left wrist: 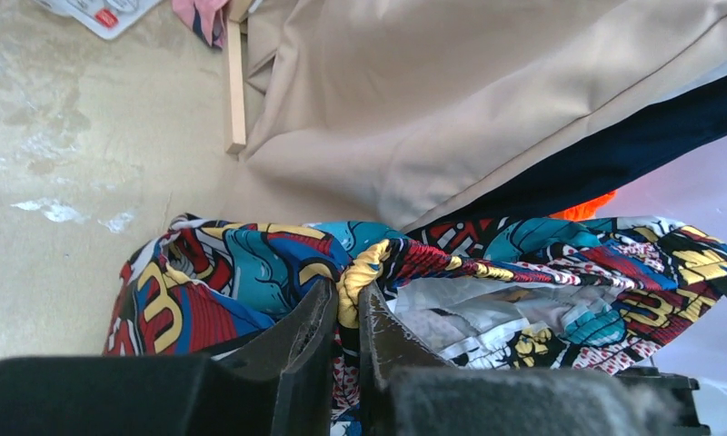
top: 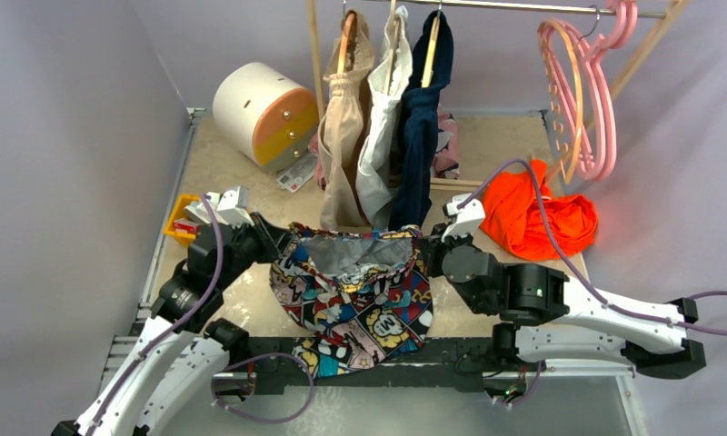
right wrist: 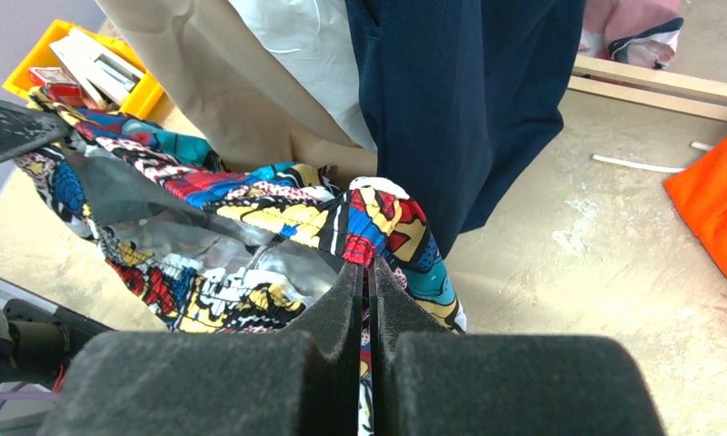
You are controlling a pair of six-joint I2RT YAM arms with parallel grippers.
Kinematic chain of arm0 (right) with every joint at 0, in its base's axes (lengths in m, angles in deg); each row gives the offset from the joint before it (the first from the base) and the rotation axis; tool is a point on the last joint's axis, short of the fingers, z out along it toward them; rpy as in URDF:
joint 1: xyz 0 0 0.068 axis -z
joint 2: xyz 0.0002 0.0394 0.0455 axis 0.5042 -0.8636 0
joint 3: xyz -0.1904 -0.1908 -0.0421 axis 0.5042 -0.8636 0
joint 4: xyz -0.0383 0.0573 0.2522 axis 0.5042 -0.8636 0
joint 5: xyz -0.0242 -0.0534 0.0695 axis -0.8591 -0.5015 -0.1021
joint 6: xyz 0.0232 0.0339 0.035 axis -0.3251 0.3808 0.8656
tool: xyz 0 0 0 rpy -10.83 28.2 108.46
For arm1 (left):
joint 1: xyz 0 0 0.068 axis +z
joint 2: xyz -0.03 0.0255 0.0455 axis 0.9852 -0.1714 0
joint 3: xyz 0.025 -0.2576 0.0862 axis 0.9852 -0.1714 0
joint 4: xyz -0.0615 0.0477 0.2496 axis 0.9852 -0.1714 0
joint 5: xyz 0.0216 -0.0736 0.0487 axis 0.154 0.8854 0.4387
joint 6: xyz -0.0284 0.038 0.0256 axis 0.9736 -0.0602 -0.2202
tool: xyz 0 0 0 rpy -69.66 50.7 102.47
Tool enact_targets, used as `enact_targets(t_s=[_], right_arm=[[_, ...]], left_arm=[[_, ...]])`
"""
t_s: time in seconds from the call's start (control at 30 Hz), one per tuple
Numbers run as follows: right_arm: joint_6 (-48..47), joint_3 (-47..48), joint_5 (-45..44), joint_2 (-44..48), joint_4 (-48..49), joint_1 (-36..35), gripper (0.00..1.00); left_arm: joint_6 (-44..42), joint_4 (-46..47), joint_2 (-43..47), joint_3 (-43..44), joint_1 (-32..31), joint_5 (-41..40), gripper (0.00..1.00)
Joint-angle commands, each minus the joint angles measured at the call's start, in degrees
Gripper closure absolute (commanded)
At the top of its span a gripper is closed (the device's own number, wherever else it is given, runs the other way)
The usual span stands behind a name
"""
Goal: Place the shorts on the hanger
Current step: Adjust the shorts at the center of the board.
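The comic-print shorts (top: 360, 300) are held up by the waistband and stretched open between both grippers, the legs drooping over the table's near edge. My left gripper (top: 283, 243) is shut on the left end of the waistband; the left wrist view shows the jaws (left wrist: 346, 295) pinching yellow fabric of the shorts (left wrist: 251, 263). My right gripper (top: 430, 247) is shut on the right end; the right wrist view shows it (right wrist: 367, 268) clamping the shorts (right wrist: 278, 204). A thin peach-orange hanger (top: 579, 100) hangs on the rail at the far right among pink ones.
Beige (top: 344, 136), white (top: 378, 127) and navy (top: 421, 127) garments hang on wooden hangers just behind the shorts. Pink hangers (top: 605, 136) hang at the rail's right end. An orange garment (top: 537, 213) lies at right, a white-and-orange drum box (top: 264, 113) at back left, a yellow bin (top: 180, 221) at left.
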Motion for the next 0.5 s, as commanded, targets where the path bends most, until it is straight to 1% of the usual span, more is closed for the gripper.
enact_targets(t_s=[0.0, 0.17, 0.23, 0.33, 0.47], right_arm=[[-1.9, -0.13, -2.12, 1.48, 2.2, 0.09, 1.0], [-6.33, -0.32, 0.14, 1.9, 6.43, 0.08, 1.0], [-7.21, 0.17, 0.46, 1.48, 7.14, 0.09, 1.0], [-8.11, 0.84, 0.84, 0.7, 7.62, 0.09, 1.0], [-8.43, 1.6, 1.27, -0.03, 8.16, 0.07, 1.0]], left_arm=[[0.92, 5.03, -0.83, -0.51, 0.18, 1.88, 0.84], [0.53, 5.36, -1.73, -0.58, 0.17, 3.12, 0.54], [0.52, 5.42, -1.91, -0.72, 0.18, 3.72, 0.44], [0.46, 5.43, -2.44, -1.0, 0.18, 4.35, 0.37], [0.48, 5.69, -3.77, -1.01, 0.13, 5.7, 0.35]])
